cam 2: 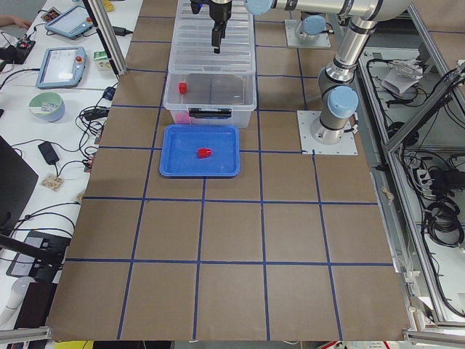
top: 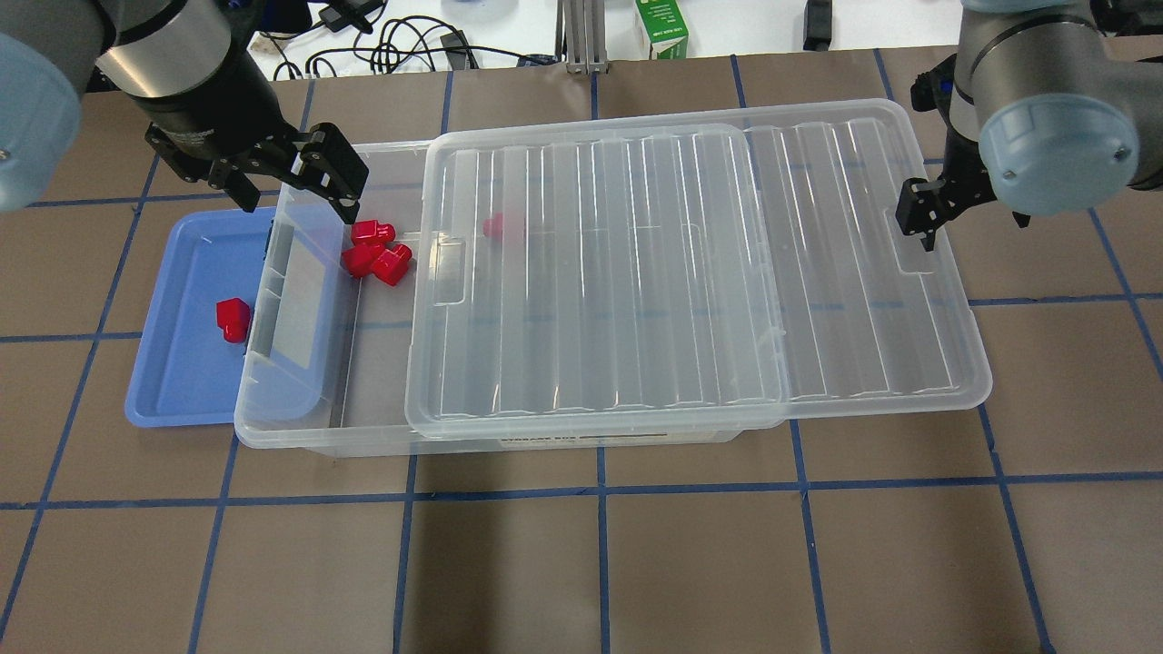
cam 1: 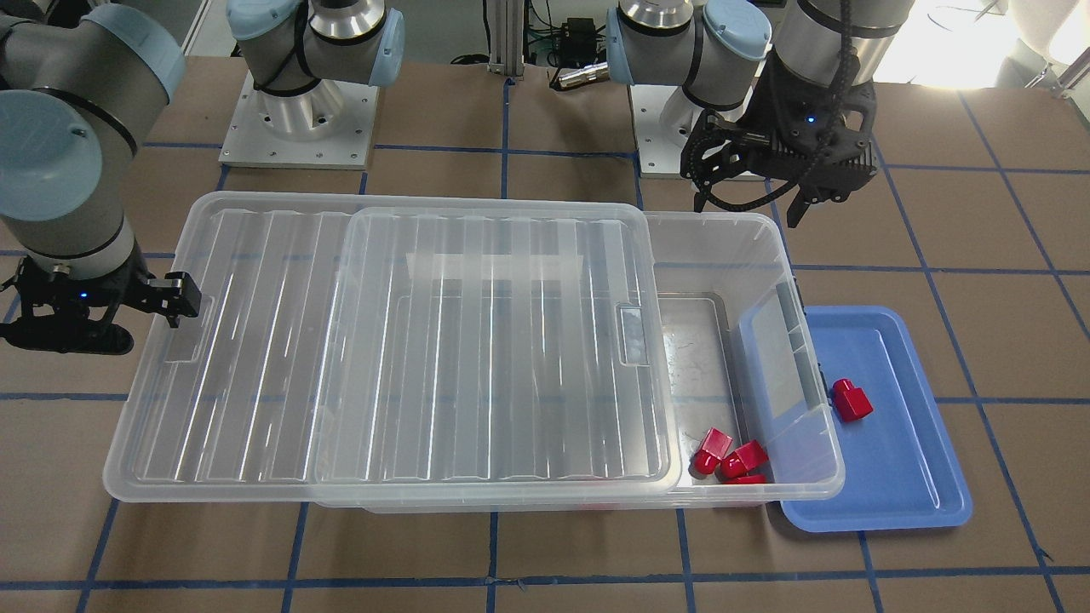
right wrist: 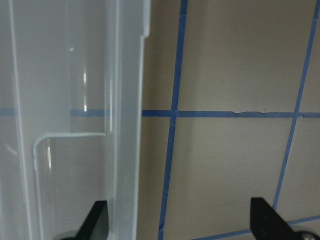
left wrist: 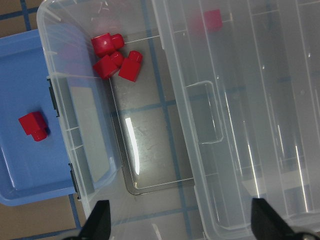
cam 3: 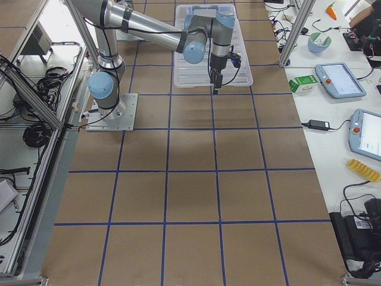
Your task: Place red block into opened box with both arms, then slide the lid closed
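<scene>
The clear box [top: 318,438] is sitting lengthwise across the brown, blue-taped table [top: 581,563]. Its ribbed lid [top: 636,272] is lying on top, slid toward the robot's right, so it is overhanging that end and leaving the left end uncovered. One red block [top: 233,318] is lying alone in the blue tray [top: 173,363], which is tucked partly under the open end of the box. A cluster of three red blocks [top: 374,250] is resting on the box floor in the far corner of the open part. A fourth red piece [top: 502,227] is showing dimly through the lid just past its handle slot. The left gripper [top: 295,195] is hovering above the middle of the open part, away from the cluster. Its fingers are spread wide and holding nothing, as the left wrist view confirms. The right gripper [top: 918,222] is hanging at the lid's overhanging short end, close by the handle slot there. Its fingers are likewise parted and empty, with one finger above the lid's edge and the other above bare table. A narrow label [top: 581,440] is running along the box's near side, but its print is too small to read. A green carton [top: 661,27] is standing beyond the table, and its white lettering is also illegible.
</scene>
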Robot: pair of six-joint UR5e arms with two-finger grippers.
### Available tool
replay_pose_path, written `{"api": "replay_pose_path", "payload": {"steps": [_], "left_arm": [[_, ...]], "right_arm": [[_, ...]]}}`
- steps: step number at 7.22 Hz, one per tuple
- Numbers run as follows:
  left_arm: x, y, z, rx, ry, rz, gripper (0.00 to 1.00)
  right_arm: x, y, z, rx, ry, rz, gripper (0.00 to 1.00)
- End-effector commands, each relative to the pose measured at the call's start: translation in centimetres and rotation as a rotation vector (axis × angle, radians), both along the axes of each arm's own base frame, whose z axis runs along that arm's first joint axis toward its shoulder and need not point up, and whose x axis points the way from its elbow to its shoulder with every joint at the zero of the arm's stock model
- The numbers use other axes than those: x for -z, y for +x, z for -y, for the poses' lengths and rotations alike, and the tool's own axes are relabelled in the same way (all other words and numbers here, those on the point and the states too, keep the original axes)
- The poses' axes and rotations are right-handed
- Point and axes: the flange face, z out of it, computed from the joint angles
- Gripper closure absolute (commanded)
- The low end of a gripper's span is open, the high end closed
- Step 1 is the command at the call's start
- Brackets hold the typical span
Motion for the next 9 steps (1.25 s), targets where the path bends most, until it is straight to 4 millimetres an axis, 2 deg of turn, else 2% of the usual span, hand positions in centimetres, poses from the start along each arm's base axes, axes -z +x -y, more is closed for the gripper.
{"api": "replay_pose_path", "payload": {"steps": [1,3,4,5,6,7,9], "left_arm": [[0.0,0.0,0.0,0.0,0.0,0.0,0.0],[0.1,0.0,0.1,0.0,0.001,0.0,0.0],[0.1,0.0,0.0,0.001,0.001,0.005,0.0],[0.0,0.1,0.0,0.0,0.0,0.006,0.0],[0.0,0.0,0.0,0.001,0.0,0.006,0.0],[0.0,0.0,0.0,0.001,0.0,0.008,0.0],[0.0,0.0,0.0,0.001,0.0,0.006,0.0]], "right_arm": [[0.0,-1.4,0.0,-0.01,0.013,0.003,0.0],[-0.1,-1.4,0.0,-0.01,0.009,0.004,0.0],[-0.8,-1.3,0.3,-0.005,-0.007,0.012,0.0],[-2.4,-1.0,0.2,-0.003,-0.045,0.027,0.0],[-4.5,-0.4,0.3,-0.001,-0.098,0.074,0.0],[-7.8,0.5,-0.2,-0.007,-0.148,0.126,0.0],[-15.6,3.5,-4.0,0.005,-0.21,0.314,0.0]]}}
